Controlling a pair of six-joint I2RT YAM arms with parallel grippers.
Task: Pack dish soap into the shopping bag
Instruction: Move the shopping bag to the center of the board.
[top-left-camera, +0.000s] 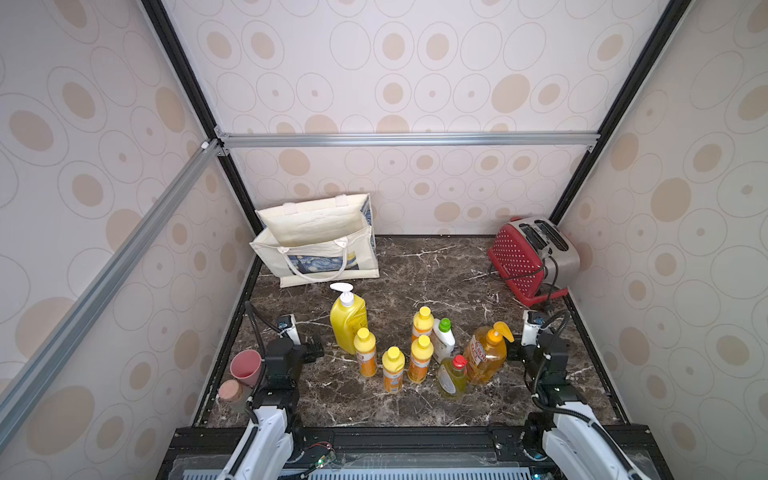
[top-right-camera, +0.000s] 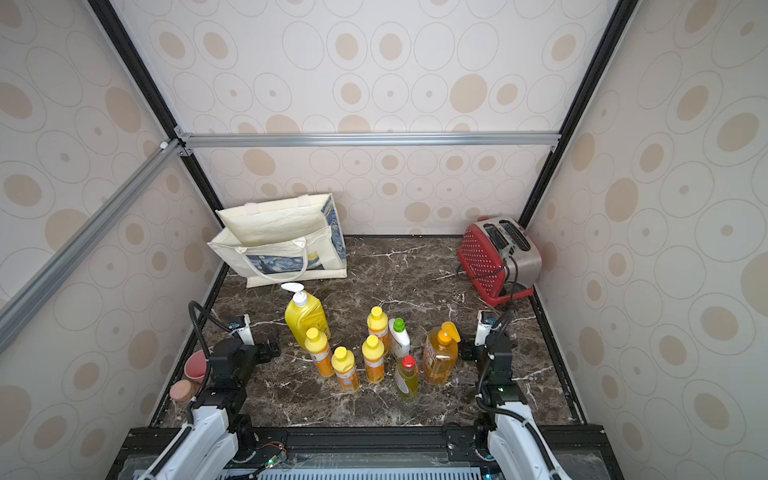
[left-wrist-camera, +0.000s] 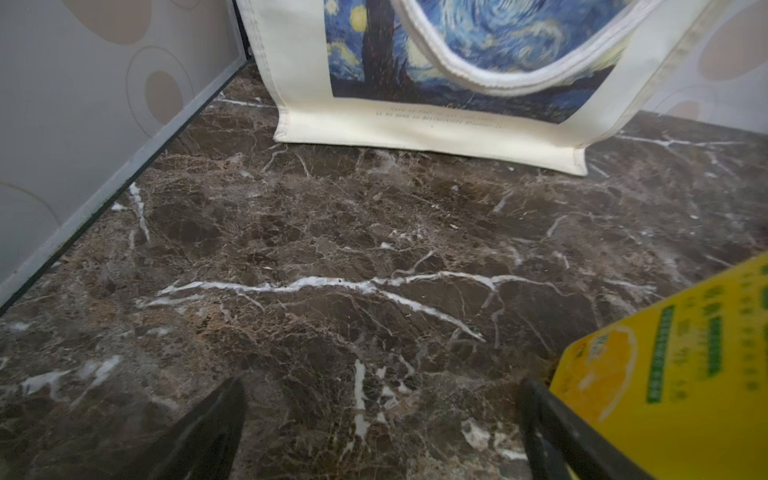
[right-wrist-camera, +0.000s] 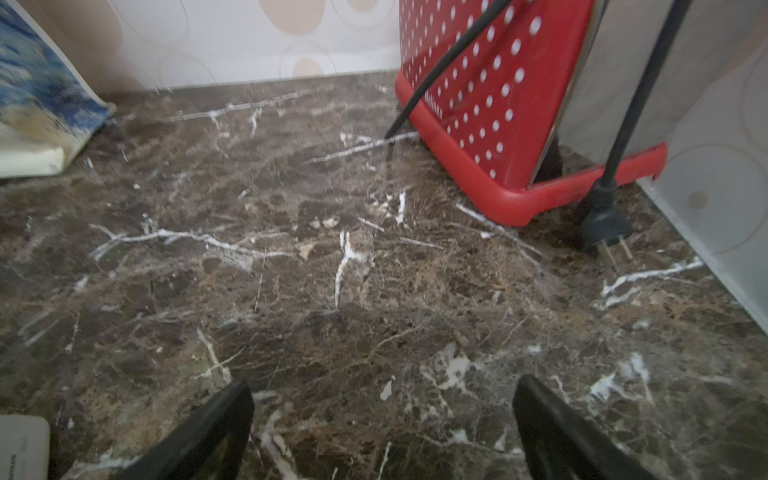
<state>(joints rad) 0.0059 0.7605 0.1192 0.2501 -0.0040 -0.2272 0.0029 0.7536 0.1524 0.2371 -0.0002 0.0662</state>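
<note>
The shopping bag (top-left-camera: 316, 245) (top-right-camera: 282, 245) stands open at the back left, its starry print facing me (left-wrist-camera: 415, 83). The dish soap stands in a cluster at the front middle: a big yellow pump bottle (top-left-camera: 348, 320) (left-wrist-camera: 673, 374), several small orange yellow-capped bottles (top-left-camera: 392, 370), a white green-capped one (top-left-camera: 444, 338), a yellow-green red-capped one (top-left-camera: 453, 376) and a big amber pump bottle (top-left-camera: 486, 353). My left gripper (top-left-camera: 313, 349) (left-wrist-camera: 382, 386) is open and empty beside the yellow pump bottle. Just right of the amber bottle, my right gripper (top-left-camera: 515, 353) (right-wrist-camera: 384, 382) is open with only marble between its fingers.
A red dotted toaster (top-left-camera: 532, 257) sits at the back right, its black cord and plug (right-wrist-camera: 606, 224) lying on the marble. A pink cup (top-left-camera: 246, 368) and a brown-lidded jar (top-left-camera: 230, 392) stand at the left edge by my left arm. Walls close in on three sides.
</note>
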